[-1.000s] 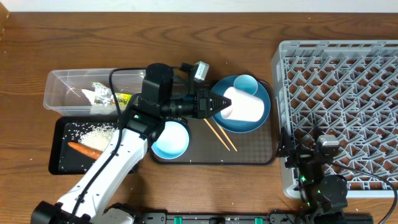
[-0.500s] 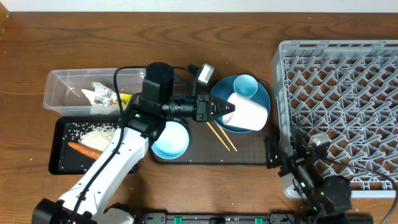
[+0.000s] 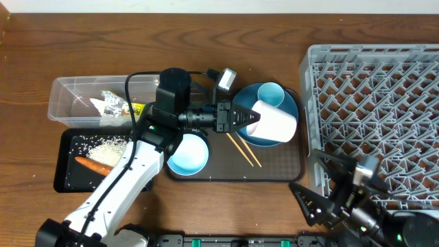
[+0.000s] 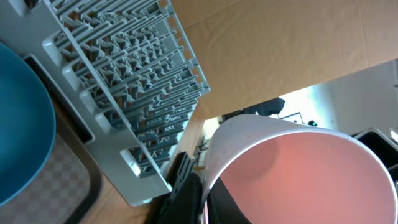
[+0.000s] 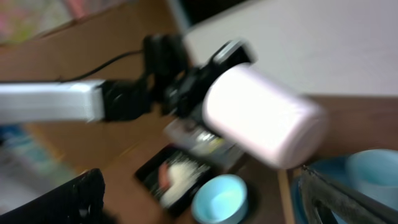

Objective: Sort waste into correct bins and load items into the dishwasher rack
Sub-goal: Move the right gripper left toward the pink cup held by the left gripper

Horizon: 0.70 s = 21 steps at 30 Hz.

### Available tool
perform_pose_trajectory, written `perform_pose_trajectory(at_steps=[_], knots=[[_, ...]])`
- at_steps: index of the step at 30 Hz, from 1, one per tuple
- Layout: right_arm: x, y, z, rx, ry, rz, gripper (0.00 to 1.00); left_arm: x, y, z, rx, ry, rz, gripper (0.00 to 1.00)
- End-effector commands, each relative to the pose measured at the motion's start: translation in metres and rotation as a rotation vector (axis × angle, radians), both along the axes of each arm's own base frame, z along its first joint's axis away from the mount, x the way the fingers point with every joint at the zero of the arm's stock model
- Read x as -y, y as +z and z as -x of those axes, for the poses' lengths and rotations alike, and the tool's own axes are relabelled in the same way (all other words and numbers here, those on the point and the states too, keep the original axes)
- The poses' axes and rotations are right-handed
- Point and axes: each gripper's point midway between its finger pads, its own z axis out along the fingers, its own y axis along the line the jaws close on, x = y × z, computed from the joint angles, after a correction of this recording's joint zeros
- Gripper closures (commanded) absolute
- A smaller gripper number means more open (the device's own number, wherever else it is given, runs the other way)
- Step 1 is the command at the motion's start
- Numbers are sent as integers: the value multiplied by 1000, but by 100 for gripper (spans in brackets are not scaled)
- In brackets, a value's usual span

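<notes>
Left gripper (image 3: 251,118) is clenched on the rim of the pinkish-white cup (image 3: 276,122); one finger appears to sit inside the mouth. The cup is held on its side over the blue plate (image 3: 259,141), beside the light blue cup (image 3: 272,92). It is judged rigid, light and smooth-walled, so slippage is possible and a rim hold is preferred. The dishwasher rack (image 3: 377,103) stands right of the dark serving tray (image 3: 274,168). The right gripper (image 3: 305,171) is spread wide, empty, near the rack's front corner.
</notes>
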Motion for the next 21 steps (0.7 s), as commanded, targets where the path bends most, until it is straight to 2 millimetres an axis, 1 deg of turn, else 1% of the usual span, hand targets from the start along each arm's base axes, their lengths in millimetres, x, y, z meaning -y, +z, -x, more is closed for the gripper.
perform_pose_trajectory(at_steps=[1, 3, 6, 7, 10, 12, 16, 21], knots=[[-23, 7, 18, -27, 242, 4, 1, 0, 10, 0, -30, -6, 18, 93], [-28, 12, 17, -19, 300, -7, 1, 0, 11, 2, -38, -15, 22, 93], [-34, 29, 25, 102, 388, -2, 1, 0, 13, 9, -43, -57, 36, 93], [-33, 36, 25, 153, 385, -1, 1, 0, 15, 13, -45, -81, 44, 93], [-30, 44, 21, 205, 354, 0, 1, 0, 19, 16, -50, -106, 59, 93], [-27, 44, 19, 209, 340, 4, 1, -3, 23, 15, -59, -108, 70, 93], [-24, 41, 21, 203, 359, 18, 1, -10, 34, 13, -59, -122, 103, 93], [-19, 39, 17, 200, 338, 31, 1, -12, 41, 20, -68, -167, 122, 93]])
